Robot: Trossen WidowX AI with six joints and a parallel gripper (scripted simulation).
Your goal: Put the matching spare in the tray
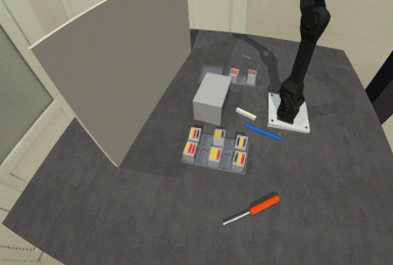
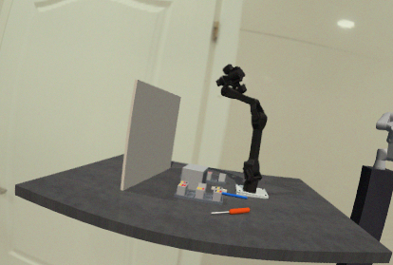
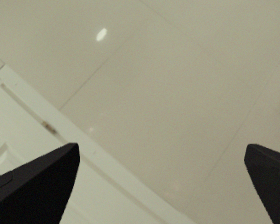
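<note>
The claw (image 3: 159, 178) hung high above the tabletop (image 1: 308, 187), fingers spread wide on nothing, facing the wall. Six spares (image 1: 215, 149) sat in a rack in front of the grey unit (image 1: 212, 98); the tray (image 1: 223, 74) lay behind it, with two more beside the tray.

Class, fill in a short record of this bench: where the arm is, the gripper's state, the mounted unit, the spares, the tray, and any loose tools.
arm: raised high above the table
gripper: open, nothing between the fingers
mounted unit: grey box facing the upright panel; its back is not visible
spares: six in a holder, colour-striped labels
tray: behind the unit, two small blocks beside it
loose tools: screwdriver, blue rod
</note>
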